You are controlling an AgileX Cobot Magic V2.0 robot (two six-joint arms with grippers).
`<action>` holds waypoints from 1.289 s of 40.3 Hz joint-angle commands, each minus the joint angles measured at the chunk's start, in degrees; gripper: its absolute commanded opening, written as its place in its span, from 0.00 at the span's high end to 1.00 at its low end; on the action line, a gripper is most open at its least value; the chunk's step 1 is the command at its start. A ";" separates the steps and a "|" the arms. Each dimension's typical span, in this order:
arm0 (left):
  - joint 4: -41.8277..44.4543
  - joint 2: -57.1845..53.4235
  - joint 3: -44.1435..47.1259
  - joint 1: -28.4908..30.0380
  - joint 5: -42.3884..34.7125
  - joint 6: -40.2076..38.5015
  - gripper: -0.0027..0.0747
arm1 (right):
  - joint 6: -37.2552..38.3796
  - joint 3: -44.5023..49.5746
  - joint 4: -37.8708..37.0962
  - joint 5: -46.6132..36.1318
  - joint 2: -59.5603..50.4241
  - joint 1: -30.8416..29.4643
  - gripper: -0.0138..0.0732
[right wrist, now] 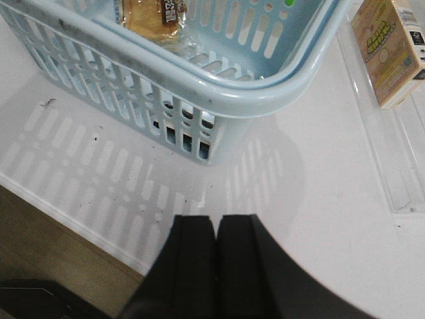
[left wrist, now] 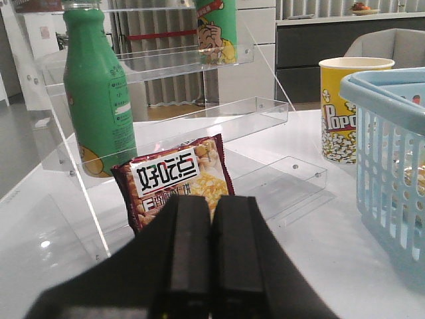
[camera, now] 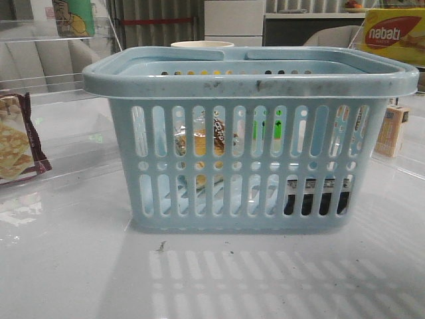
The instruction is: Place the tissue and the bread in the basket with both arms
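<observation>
the basket (camera: pixel 252 139) sits square in the middle of the table (camera: pixel 212 279) in the front view, and through its slots the bread (camera: pixel 199 141) shows as a golden patch left of centre, while the tissue (camera: pixel 317 199) is a dark pack low at the right end of the basket floor. no arm appears in that view at all. the right wrist view fills in more: it looks down over the basket's near right corner, the bread (right wrist: pixel 154 16) lying inside in its clear wrapper, and the tissue (right wrist: pixel 187 129) only a dark shape behind the corner slots. the right gripper (right wrist: pixel 215 266) hangs above the near table edge, outside the basket, its jaws pressed together on nothing. a tan carton (right wrist: pixel 388 50) stands just beyond the basket's right side. the left wrist view looks the other way: the left gripper (left wrist: pixel 211 259) is level and low, jaws together and empty, facing a cracker packet (left wrist: pixel 176 179) propped against a clear shelf (left wrist: pixel 199 119). a green bottle (left wrist: pixel 98 93) stands on that shelf, and a popcorn cup (left wrist: pixel 346 109) stands just beside the basket's far left corner (left wrist: pixel 392 159).
</observation>
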 commanded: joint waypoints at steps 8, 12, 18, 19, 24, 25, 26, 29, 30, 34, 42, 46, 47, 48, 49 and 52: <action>1.63 -1.04 -0.03 -0.34 -7.18 -2.20 0.85 | -0.34 -1.53 -1.15 -3.55 -0.13 -0.09 0.78; 1.63 -1.04 -0.03 -0.34 -7.85 -2.20 0.85 | -0.34 -1.53 -1.15 -3.55 -0.13 -0.09 0.78; 1.63 -0.92 -0.03 -0.34 -7.85 -2.20 0.85 | -0.34 -1.53 -1.15 -3.55 -0.13 -0.09 0.78; 1.63 -0.92 -0.03 -0.34 -7.85 -2.20 0.85 | -0.34 -1.53 -1.15 -3.55 -0.13 -0.09 0.78; 1.63 -0.92 -0.03 -0.34 -7.85 -2.20 0.85 | -0.34 -1.53 -1.15 -3.55 -0.13 -0.09 0.78; 1.63 -0.92 -0.03 -0.34 -7.85 -2.20 0.85 | -0.34 -1.53 -1.15 -3.55 -0.13 -0.09 0.78; 1.63 -0.92 -0.03 -0.34 -7.85 -2.20 0.85 | -0.34 -1.53 -1.15 -3.55 -0.13 -0.09 0.78; 1.63 -0.92 -0.03 -0.34 -7.85 -2.20 0.85 | -0.34 -1.53 -1.15 -3.55 -0.13 -0.09 0.78; 1.63 -0.92 -0.03 -0.34 -7.85 -2.20 0.85 | -0.34 -1.53 -1.15 -3.55 -0.13 -0.09 0.78; 1.63 -0.92 -0.03 -0.34 -7.85 -2.20 0.85 | -0.34 -1.53 -1.15 -3.55 -0.13 -0.09 0.78; 1.63 -0.92 -0.03 -0.34 -7.85 -2.20 0.85 | -0.34 -1.53 -1.15 -3.55 -0.13 -0.09 0.78; 1.63 -0.92 -0.03 -0.34 -7.85 -2.20 0.85 | -0.34 -1.53 -1.15 -3.55 -0.13 -0.09 0.78; 1.63 -0.92 -0.03 -0.34 -7.85 -2.20 0.85 | -0.34 -1.53 -1.15 -3.55 -0.13 -0.09 0.78; 1.63 -0.92 -0.03 -0.34 -7.85 -2.20 0.85 | -0.34 -1.53 -1.15 -3.61 -0.13 -0.09 0.78; 1.63 -0.92 -0.03 -0.34 -7.85 -2.20 0.85 | -0.34 -1.18 -1.15 -3.92 -0.18 -0.04 0.78; 1.63 -0.92 -0.03 -0.34 -7.85 -2.20 0.85 | -0.34 0.31 -1.53 -4.61 -1.23 -0.56 0.78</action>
